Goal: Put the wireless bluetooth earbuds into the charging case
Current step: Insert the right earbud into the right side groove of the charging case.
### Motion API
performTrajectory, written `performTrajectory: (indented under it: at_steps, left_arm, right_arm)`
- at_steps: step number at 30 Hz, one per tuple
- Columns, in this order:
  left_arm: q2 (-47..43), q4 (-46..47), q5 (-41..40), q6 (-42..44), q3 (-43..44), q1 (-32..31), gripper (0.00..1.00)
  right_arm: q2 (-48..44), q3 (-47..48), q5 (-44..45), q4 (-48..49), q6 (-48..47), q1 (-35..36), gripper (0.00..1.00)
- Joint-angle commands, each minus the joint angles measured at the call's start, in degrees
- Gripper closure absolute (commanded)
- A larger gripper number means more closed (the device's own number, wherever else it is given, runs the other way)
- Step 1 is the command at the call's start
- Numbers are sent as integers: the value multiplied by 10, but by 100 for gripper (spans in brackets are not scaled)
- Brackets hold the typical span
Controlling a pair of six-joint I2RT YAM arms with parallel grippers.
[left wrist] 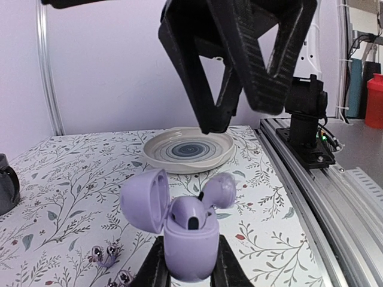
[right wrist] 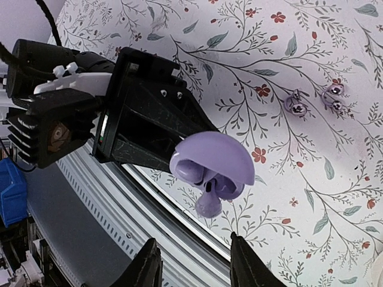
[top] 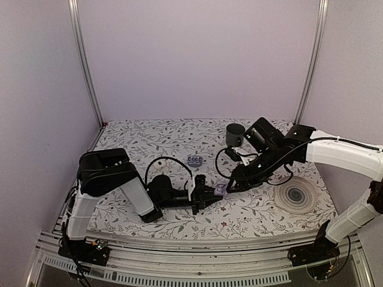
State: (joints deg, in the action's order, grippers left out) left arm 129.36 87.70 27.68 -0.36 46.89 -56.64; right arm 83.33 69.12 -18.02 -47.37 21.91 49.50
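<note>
Charging case [left wrist: 190,239]: lilac clamshell, held upright in the left gripper [left wrist: 190,270]. The two black fingers [left wrist: 154,269] press the lower body from either side, clamped firmly on it. Lid [left wrist: 145,199] is swung open to one side, hollow inner face showing. Position: raised off the table [top: 179,134], close to the near edge and a little right of its middle. The table carries a floral-print cloth. One earbud [left wrist: 189,214] sits down in its socket, a dark spot on its top. Second earbud [left wrist: 219,190] is at the case's rim on the side away from the lid, tilted and not fully down; whether its stem has entered the socket cannot be told. Right gripper [left wrist: 236,116] hangs just above the case, pointing down at it, with its fingers parted to a moderate gap and nothing between them. Its tips are near the second earbud but apart from it. Swirl-pattern plate [top: 297,195] lies toward the near right corner. Dark mug [top: 234,134] stands toward the far edge, right of middle.
</note>
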Motion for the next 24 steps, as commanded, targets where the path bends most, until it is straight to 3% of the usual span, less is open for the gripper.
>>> performTrajectory:
  at_steps: [1,14,24]
  left_arm:
    - [10,168,-23,-3,12,8,100]
    - [12,167,-55,2,32,7,100]
    - [6,167,-51,3,31,5,100]
  right_arm:
    - [-27,-14,38,8,48,8,63]
    - [-25,-9,101,7,139,37,86]
    - [-4,-24,98,23,161,37,92]
